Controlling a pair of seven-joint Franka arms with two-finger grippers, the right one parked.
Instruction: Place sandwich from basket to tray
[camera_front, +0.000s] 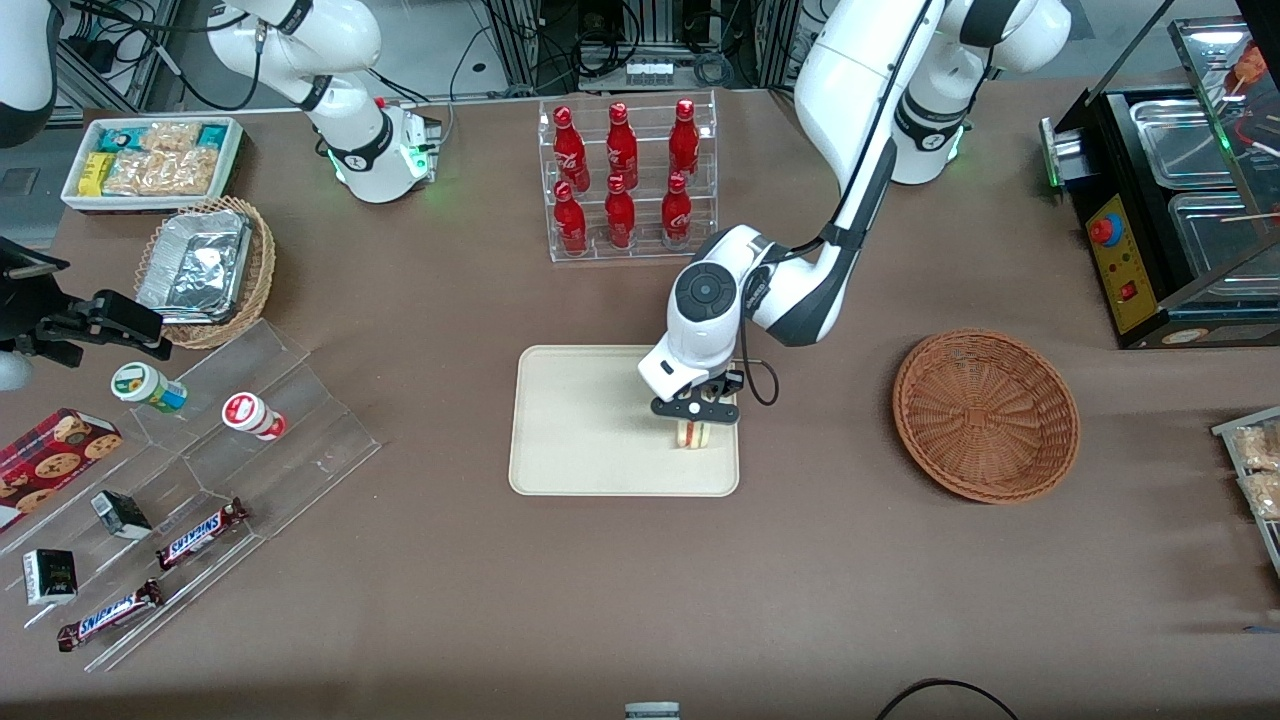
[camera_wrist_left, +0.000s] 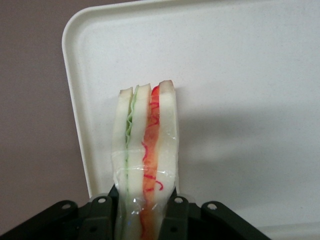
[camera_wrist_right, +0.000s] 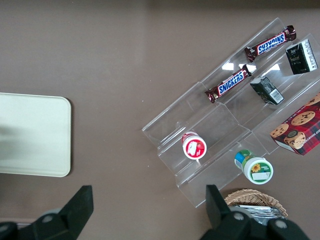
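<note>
My left gripper (camera_front: 694, 418) is over the cream tray (camera_front: 580, 430), near its edge toward the basket. It is shut on the sandwich (camera_front: 694, 434), a plastic-wrapped wedge of white bread with green and red-orange filling. In the left wrist view the sandwich (camera_wrist_left: 146, 160) stands on edge between the two black fingers (camera_wrist_left: 172, 220), against the tray (camera_wrist_left: 240, 75) surface. I cannot tell whether it touches the tray. The reddish-brown wicker basket (camera_front: 986, 414) lies empty toward the working arm's end of the table. The tray's edge also shows in the right wrist view (camera_wrist_right: 35, 135).
A clear rack of red cola bottles (camera_front: 625, 180) stands farther from the camera than the tray. A clear stepped display (camera_front: 200, 500) with candy bars and cups, a tan basket with foil containers (camera_front: 205, 270) and a white snack bin (camera_front: 150, 160) lie toward the parked arm's end.
</note>
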